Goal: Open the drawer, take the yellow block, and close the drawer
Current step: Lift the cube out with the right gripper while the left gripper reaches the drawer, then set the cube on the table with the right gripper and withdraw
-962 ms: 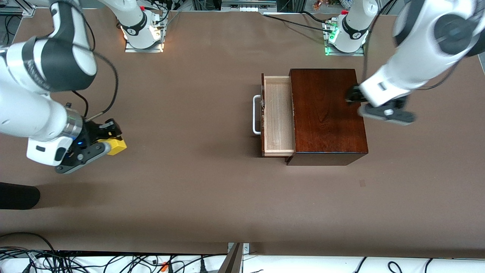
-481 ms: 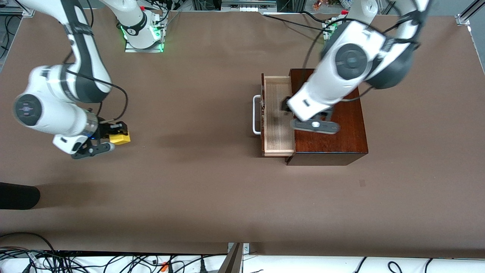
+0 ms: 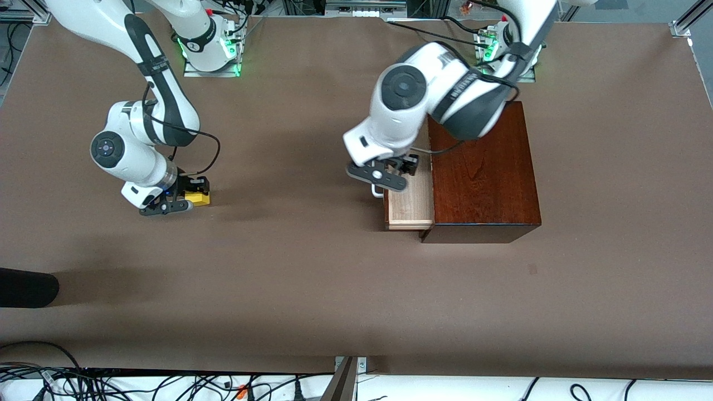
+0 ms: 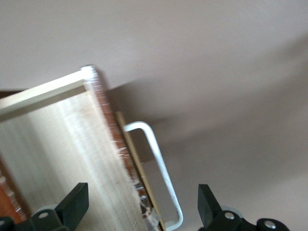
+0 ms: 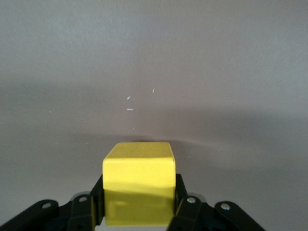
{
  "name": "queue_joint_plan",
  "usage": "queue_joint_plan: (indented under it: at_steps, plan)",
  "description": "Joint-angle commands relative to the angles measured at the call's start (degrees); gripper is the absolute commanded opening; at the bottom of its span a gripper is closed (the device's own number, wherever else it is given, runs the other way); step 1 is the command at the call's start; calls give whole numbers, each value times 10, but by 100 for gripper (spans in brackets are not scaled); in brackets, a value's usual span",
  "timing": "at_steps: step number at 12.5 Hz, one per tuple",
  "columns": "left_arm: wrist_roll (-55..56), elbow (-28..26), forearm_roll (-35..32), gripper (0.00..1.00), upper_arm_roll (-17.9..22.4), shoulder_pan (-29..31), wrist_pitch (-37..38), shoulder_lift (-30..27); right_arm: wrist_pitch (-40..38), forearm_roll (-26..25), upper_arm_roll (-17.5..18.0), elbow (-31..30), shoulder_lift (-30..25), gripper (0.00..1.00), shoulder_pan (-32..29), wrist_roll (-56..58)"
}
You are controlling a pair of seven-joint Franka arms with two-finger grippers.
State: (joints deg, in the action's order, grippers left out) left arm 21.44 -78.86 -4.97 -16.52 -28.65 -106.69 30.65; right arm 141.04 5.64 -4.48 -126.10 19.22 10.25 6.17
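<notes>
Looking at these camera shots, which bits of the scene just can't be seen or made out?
- Front view: most of the white handle and part of the open drawer, hidden under the left arm and left end effector.
- Front view: most of the yellow block, covered by the right end effector gripping it.
- Left wrist view: the wooden box, cut off by the picture's edge.
- Right wrist view: whether the block touches the table.

Box: glossy dark reddish wood; drawer lined in pale matt bare wood, handle smooth white; block smooth yellow; counter matt brown.
</notes>
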Motion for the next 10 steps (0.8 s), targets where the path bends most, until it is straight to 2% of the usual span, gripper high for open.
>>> queue_joint_plan:
  at_steps: [1,2,3,4,5,7,10]
  plan:
    - [-126,22,-26,73,4,-18,5,8,25,9,7,-8,8,19,-4,-12]
    - [-190,22,-26,53,4,-19,5,12,27,10,6,-7,17,38,-4,-12]
    - [-245,23,-23,39,4,-19,5,17,34,10,6,-7,24,56,-4,-12]
    - [-304,22,-20,15,4,-19,5,20,35,11,6,-6,26,73,-4,-12]
    - [-380,20,-16,2,4,-21,6,26,33,11,6,-4,26,100,-4,-12]
    - [-513,27,-14,2,3,-47,-3,54,30,10,6,-1,17,100,-4,-9]
    - [-571,23,-22,2,4,-66,-68,70,-29,7,5,25,-31,100,-4,6]
